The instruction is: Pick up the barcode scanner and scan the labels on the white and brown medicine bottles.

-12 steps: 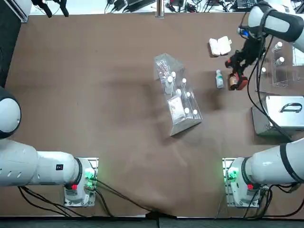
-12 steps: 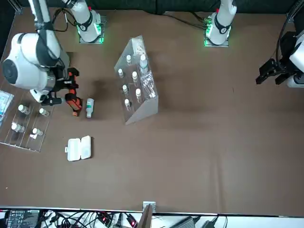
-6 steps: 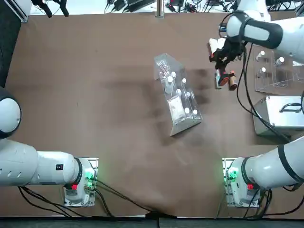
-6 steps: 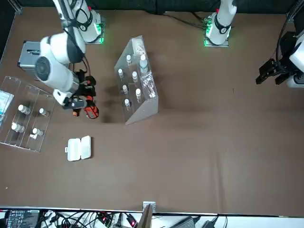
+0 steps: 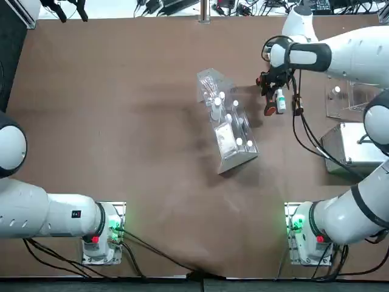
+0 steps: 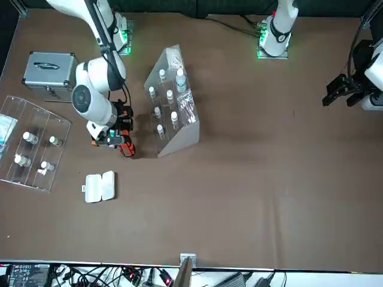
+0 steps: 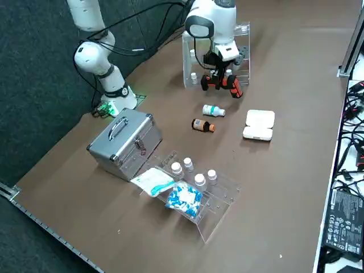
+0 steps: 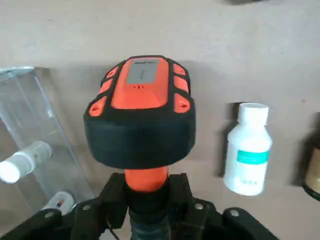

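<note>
Since the earlier frame, the right gripper (image 8: 150, 186) moves in the top view toward 9 o'clock, and the barcode scanner (image 8: 142, 115) goes together with it. Its 2 fingers are clamped on the handle of the scanner, and the wide black and orange head is beyond the fingertips.

In the top view, the scanner is just beside the white bottle (image 7: 214, 110), at about 9 o'clock from it. In the right side view, both bottles are lying on the table (image 7: 284, 199). The brown bottle (image 7: 203, 125) is near the white one, at 7 o'clock from it, and they do not touch. The cap of the white bottle points to 3 o'clock there, and the wrist view shows its green label band.

Also in the right side view, the open white case (image 7: 259, 124) is at about 4 o'clock from the white bottle, and the metal box (image 7: 126, 142) is at about 8 o'clock from the brown one. In the top view, the slanted clear rack (image 5: 237, 159) with vials is at 8 o'clock from the scanner.
</note>
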